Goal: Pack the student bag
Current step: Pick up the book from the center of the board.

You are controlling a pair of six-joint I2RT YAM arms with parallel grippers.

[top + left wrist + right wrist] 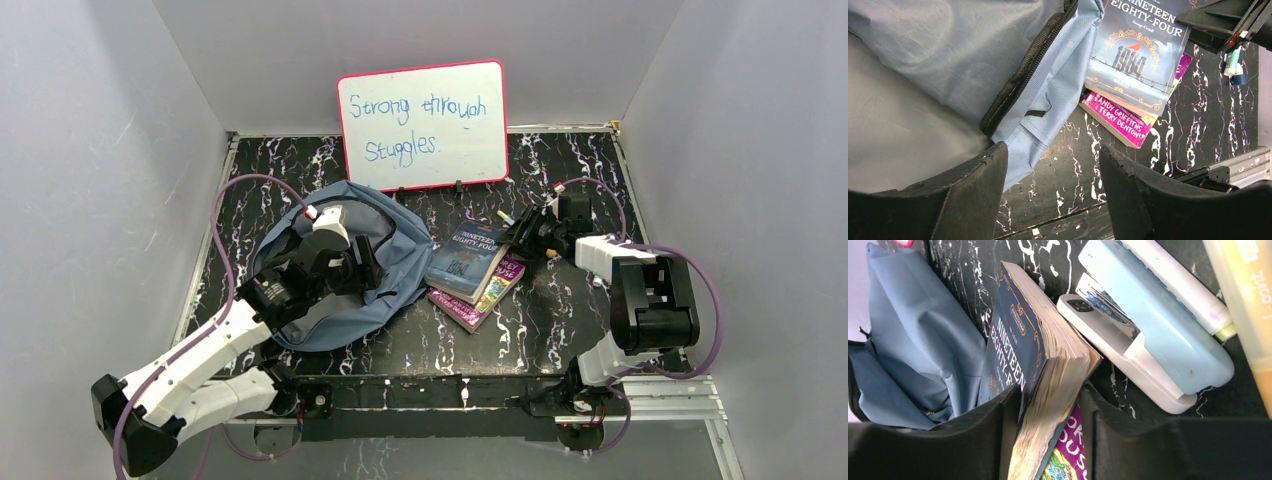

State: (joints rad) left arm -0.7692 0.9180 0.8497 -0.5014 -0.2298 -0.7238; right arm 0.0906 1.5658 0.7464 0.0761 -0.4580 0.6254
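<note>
Your left gripper [1052,150] hangs over the near right part of the student bag [330,300], jaws spread wide and clamping nothing. In the left wrist view one finger sits over the bag's pale fabric, the other over the black marbled table [560,320], with the bag's edge between them. The bag lies slumped and floppy on the left half of the table, its dark zipper [1023,75] running along the edge that faces the books.

On the right, your right gripper [1048,390] is low at the far right corner of the Nineteen Eighty-Four paperback [466,260]. The wrist view has the book edge-on between the fingers, one pad against the dark cover, the other against the underside: jaws narrowed onto it. That paperback rests on a pink-and-purple book [482,298], both just right of the bag and touching its edge.

Just beyond the paperback you've got a light blue and white stapler [1148,335], with a pale marker [1188,290] beside it. At the far edge the pink-framed whiteboard [422,125] stands upright, reading "Strong through struggles."
</note>
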